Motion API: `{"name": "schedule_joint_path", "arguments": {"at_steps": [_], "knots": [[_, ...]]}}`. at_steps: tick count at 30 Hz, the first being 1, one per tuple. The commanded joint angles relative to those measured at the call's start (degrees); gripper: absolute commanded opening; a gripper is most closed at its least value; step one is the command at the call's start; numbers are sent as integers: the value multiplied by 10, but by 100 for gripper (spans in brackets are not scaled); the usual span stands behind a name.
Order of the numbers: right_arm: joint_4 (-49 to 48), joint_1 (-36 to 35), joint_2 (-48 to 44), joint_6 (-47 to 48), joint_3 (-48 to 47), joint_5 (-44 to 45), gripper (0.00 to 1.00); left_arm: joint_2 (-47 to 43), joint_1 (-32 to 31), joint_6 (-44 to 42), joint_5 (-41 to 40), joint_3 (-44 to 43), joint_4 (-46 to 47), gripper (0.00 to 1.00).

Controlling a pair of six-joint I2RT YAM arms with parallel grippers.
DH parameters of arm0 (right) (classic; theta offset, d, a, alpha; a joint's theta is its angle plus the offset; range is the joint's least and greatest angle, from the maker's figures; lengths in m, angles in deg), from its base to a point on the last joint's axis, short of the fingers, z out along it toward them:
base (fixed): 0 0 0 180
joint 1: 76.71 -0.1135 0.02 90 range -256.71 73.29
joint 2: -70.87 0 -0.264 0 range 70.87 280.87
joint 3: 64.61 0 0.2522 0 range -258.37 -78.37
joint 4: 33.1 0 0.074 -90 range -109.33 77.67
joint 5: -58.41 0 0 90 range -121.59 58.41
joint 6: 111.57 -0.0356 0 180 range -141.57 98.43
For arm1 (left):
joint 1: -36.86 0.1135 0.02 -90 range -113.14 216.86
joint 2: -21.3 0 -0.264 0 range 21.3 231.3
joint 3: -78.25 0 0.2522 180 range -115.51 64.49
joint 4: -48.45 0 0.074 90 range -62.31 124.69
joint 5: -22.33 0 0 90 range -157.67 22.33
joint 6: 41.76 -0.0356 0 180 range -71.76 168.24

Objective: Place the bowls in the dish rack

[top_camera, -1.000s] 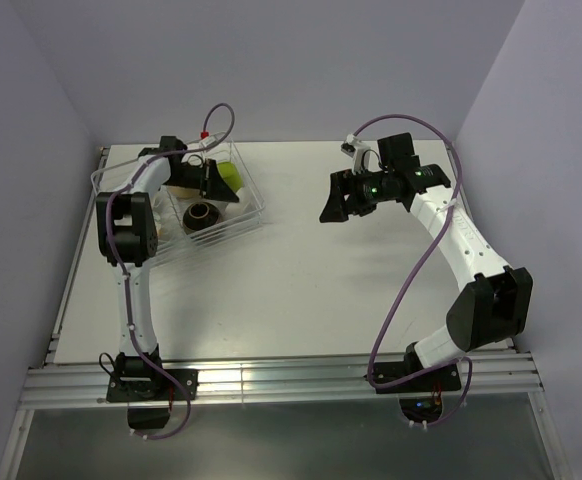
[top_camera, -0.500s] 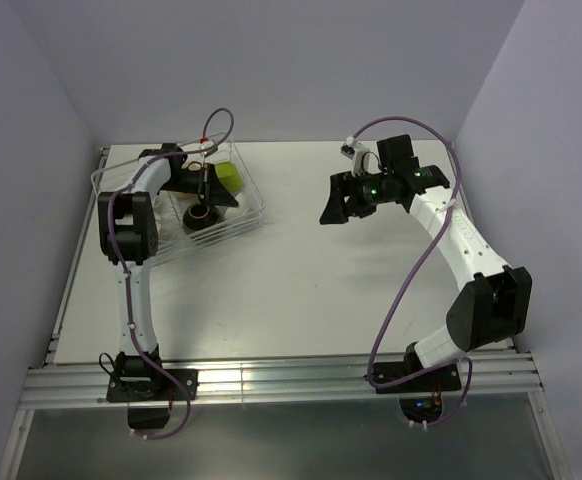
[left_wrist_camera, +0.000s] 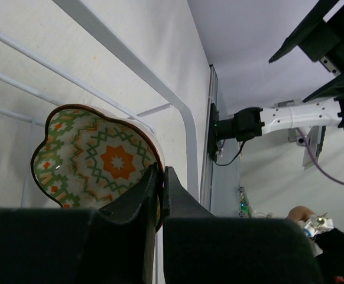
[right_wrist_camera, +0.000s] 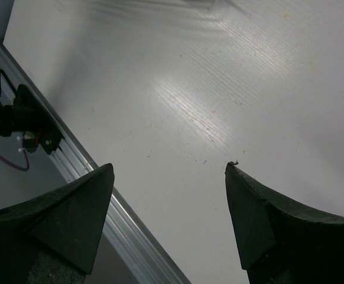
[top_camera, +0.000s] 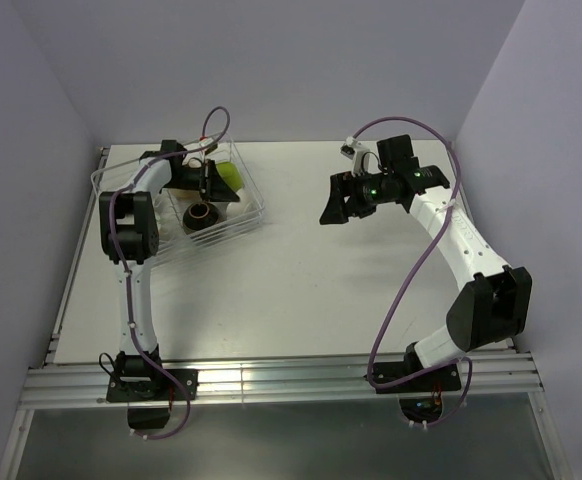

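Note:
The clear wire dish rack (top_camera: 255, 190) stands at the back left of the table. In it I see a dark brown bowl (top_camera: 202, 214) and a lime-green bowl (top_camera: 232, 178). My left gripper (top_camera: 216, 184) is inside the rack between them. In the left wrist view the left gripper (left_wrist_camera: 161, 177) is shut on the rim of the small scalloped patterned bowl (left_wrist_camera: 95, 157), which stands tilted against the rack's white wires (left_wrist_camera: 187, 127). My right gripper (top_camera: 335, 205) hangs open and empty over the table's middle; its fingers (right_wrist_camera: 252, 213) stand wide apart. The left arm hides any other bowls.
The rack's raised sides surround the left gripper. The table's metal front rail (right_wrist_camera: 130, 231) shows below the right gripper. Grey walls close in the back and both sides.
The left gripper has shifted slightly inside the rack, still holding the scalloped bowl. The right arm has not moved.

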Motion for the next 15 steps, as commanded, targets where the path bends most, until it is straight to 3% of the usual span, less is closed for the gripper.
{"name": "schedule_joint_path", "arguments": {"at_steps": [1, 9, 15], "knots": [[-9, 5, -17, 1, 6, -2, 82, 5, 11, 80, -60, 16, 93, 9], [-11, 5, -15, -1, 9, -2, 82, 5, 18, 93, -92, 14, 106, 14], [-9, 6, -14, -2, 6, -3, 82, -2, 34, 102, -122, 14, 123, 26]]}}
